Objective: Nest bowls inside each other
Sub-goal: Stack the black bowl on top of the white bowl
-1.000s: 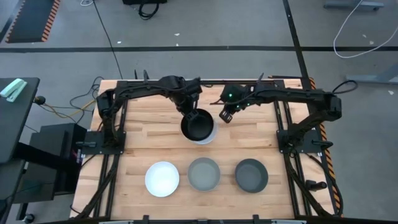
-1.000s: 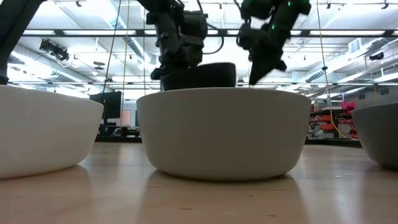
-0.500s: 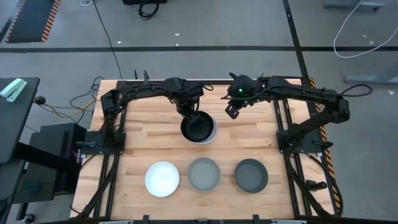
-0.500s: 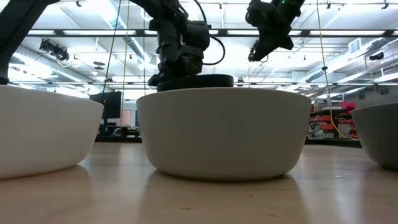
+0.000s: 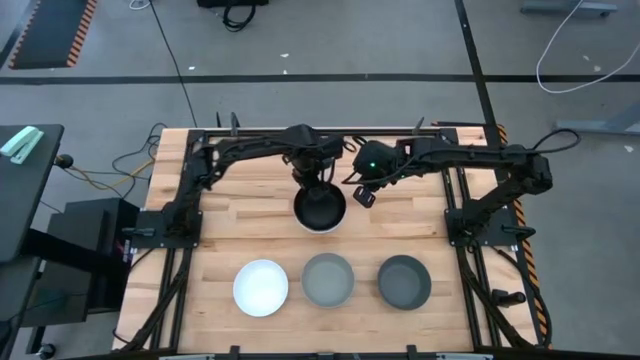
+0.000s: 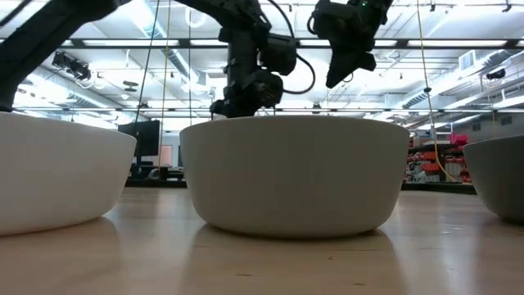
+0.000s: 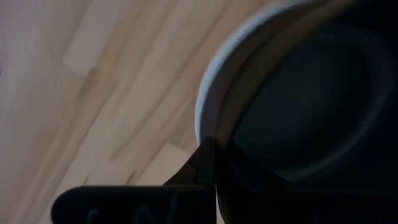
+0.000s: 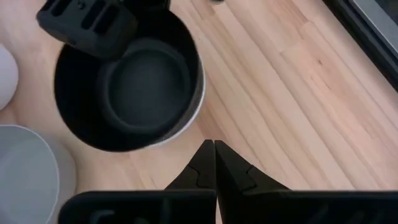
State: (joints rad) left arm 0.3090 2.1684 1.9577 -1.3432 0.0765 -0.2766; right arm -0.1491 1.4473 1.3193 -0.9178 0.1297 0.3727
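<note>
The black bowl [image 5: 320, 207] sits inside a white bowl [image 5: 340, 219] at the table's middle; only the white rim shows around it. My left gripper [image 5: 313, 180] stands over the black bowl's far rim, shut on it. My right gripper [image 5: 363, 195] hangs shut in the air just right of that stack, touching nothing. Along the near edge, a white bowl [image 5: 261, 287], a mid grey bowl [image 5: 328, 278] and a dark grey bowl [image 5: 404, 281] rest on their bases. In the low view the mid grey bowl [image 6: 295, 176] hides the stack. My left gripper pinches the black bowl's far rim [image 7: 231, 134] between its two fingers, one inside the bowl and one outside. The fingers come from above, pointing down. The bowl sits level, down in the white bowl [image 7: 205, 106].
Bare wooden table [image 5: 240, 220] lies left and right of the stack and between it and the near row. Dark frame rails [image 5: 455, 200] run along both sides of the table. The right wrist view shows the stack [image 8: 130, 87] close ahead of my right gripper [image 8: 214, 146].
My left gripper has gone down with the black bowl, which was tipped above the white bowl and now sits level inside it. My right gripper swung toward the far right and came back beside the stack, staying shut.
</note>
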